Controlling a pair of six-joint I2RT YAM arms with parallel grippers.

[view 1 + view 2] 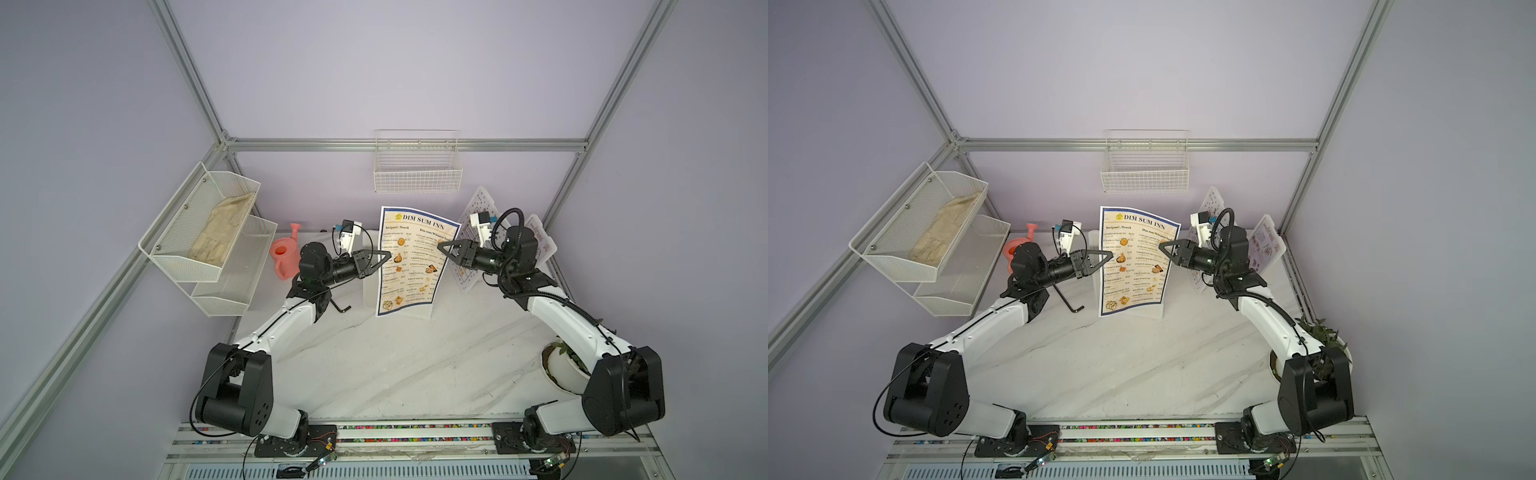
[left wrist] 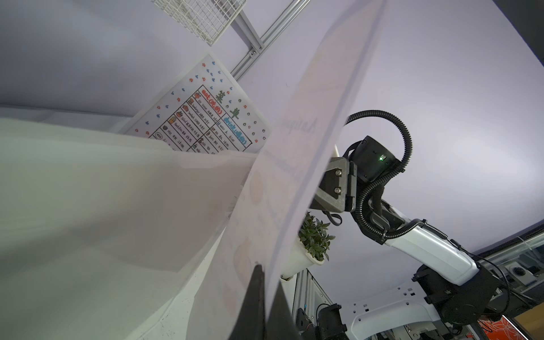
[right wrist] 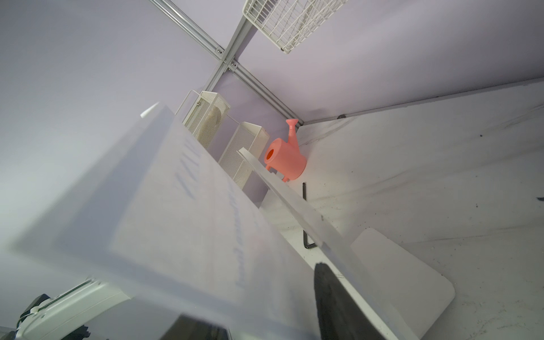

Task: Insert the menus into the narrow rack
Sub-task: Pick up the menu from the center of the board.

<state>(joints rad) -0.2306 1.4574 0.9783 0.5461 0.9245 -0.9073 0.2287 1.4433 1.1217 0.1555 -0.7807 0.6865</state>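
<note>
DIM SUM INN menu (image 1: 409, 266) stood upright mid-frame at the clear rack (image 1: 369, 286), left gripper (image 1: 386, 254) jaws pinched its left edge, right gripper (image 1: 442, 246) jaws parted around its right edge, dotted sheet (image 1: 478, 203) leaned behind.

DIM SUM INN menu (image 1: 415, 259) upright and bowed, bottom edge at the clear narrow rack (image 1: 417, 314). Left gripper (image 1: 386, 254) clamped on its left edge. Right gripper (image 1: 441, 246) over its right half. Dotted white sheet (image 1: 478, 203) and small card (image 1: 540, 239) lean behind the right arm.
</note>
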